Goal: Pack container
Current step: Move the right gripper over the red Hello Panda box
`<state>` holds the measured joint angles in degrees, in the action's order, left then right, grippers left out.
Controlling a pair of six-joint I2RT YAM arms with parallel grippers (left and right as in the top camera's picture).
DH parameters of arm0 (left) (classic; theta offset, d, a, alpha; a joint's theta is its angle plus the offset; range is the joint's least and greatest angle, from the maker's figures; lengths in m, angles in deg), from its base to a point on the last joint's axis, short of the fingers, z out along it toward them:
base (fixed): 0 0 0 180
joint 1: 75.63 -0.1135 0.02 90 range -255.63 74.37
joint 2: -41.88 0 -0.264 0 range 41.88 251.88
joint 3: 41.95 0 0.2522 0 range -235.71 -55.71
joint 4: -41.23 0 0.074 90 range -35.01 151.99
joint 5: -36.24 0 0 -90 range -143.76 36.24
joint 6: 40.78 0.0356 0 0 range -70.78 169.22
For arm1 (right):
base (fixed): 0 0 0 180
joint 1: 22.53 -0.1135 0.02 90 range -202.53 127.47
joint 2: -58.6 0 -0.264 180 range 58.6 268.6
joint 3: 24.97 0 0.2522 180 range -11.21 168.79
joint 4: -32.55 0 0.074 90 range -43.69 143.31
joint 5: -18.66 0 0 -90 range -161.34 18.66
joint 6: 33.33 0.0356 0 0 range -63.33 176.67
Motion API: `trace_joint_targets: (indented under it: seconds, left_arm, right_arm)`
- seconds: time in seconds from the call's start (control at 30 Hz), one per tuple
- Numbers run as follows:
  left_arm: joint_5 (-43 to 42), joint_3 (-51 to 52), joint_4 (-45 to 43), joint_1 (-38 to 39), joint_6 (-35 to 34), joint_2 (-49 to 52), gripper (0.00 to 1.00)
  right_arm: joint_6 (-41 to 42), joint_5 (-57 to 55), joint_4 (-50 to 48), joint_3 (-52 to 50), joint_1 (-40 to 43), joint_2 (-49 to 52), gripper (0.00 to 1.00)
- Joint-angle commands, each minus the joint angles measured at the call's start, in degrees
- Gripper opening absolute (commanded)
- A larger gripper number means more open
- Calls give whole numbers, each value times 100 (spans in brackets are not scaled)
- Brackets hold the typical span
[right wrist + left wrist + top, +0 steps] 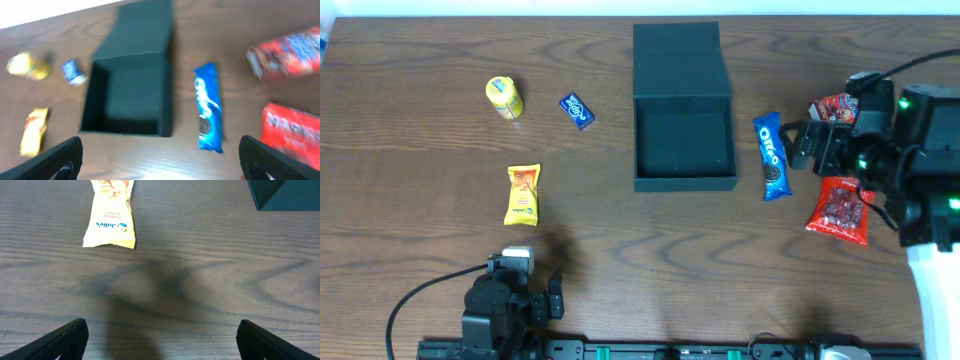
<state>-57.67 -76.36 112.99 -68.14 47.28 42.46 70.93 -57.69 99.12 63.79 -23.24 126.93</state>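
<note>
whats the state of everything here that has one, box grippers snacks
container, open, lid folded back, empty
left gripper, open, holding nothing
right gripper, open, holding nothing
oreo pack, lying flat beside the container, not packed
yellow biscuit packet, lying flat, not packed

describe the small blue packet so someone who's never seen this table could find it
Find the open dark green container in the middle of the table. Just left of its lid hinge lies the blue packet, tilted. It is the smallest item there, much shorter than the blue Oreo pack on the container's right, and its left neighbour is a yellow snack.
</note>
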Motion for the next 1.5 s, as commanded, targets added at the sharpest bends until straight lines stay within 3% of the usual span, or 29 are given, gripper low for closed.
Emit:
trace_joint_targets:
  seconds: [0.0, 0.3, 0.47, 0.67, 0.8, 1.07, 1.27, 1.47]
  left_arm:
    - [50, 173, 133, -35, -63, -37, 95]
    - [50, 173, 133, -35, -63, -37, 95]
    - [50, 173, 133, -35, -63, -37, 95]
    - [50, 173, 133, -35, -63, -37, 96]
    - [50, 173, 133, -35, -63, -37, 95]
    - [50, 173, 133, -35, -63, -37, 96]
    - [50, 173, 133, -35, -63, -37, 95]
    - [50, 173, 133, -35, -63, -37, 95]
  right_arm:
    - [2389, -1958, 197, 118, -175, 236, 99]
    - [5949, -2341, 1185, 223, -205, 863, 99]
    - [7370, -2461, 1921, 1082, -186, 1637, 99]
    - [7440, -2496, 2940, 2881, -186, 2806, 99]
    - [7440, -2761, 3119, 3488, -63, 3270, 99]
    - [7410, -2756, 2988, 3558, 610, 3901, 99]
    - [5788, -2317, 1738, 3644, 1016, 4551, 99]
    - [5766, -2260, 1652, 4310, 1163, 5431, 99]
